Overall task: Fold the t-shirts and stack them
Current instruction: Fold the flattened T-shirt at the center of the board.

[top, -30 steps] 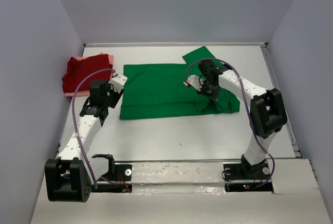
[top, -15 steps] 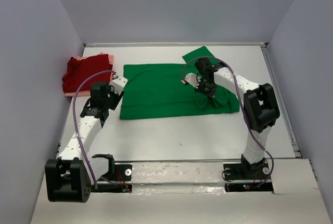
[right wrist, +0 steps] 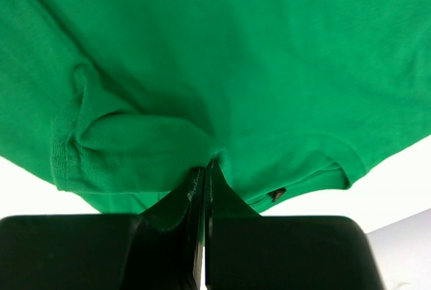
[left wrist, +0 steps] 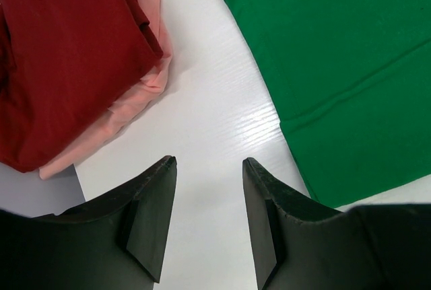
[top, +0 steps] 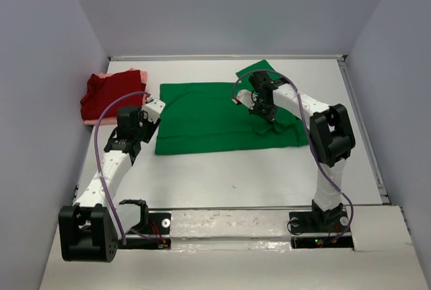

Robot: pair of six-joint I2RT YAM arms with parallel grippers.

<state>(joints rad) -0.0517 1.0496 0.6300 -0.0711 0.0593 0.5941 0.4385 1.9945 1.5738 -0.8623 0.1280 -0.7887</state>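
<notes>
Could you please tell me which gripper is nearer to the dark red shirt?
Left. The left gripper hangs open over the table just beside the dark red shirt; the right gripper is far across, pinching the green shirt.

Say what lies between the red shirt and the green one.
The pink shirt pokes out under the red shirt, then bare white table reaches the green shirt; the left wrist view shows it.

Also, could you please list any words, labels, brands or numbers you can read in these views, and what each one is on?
None can be read. The small dark tag by the hem of the green t-shirt is too small to make out. No lettering shows elsewhere.
</notes>
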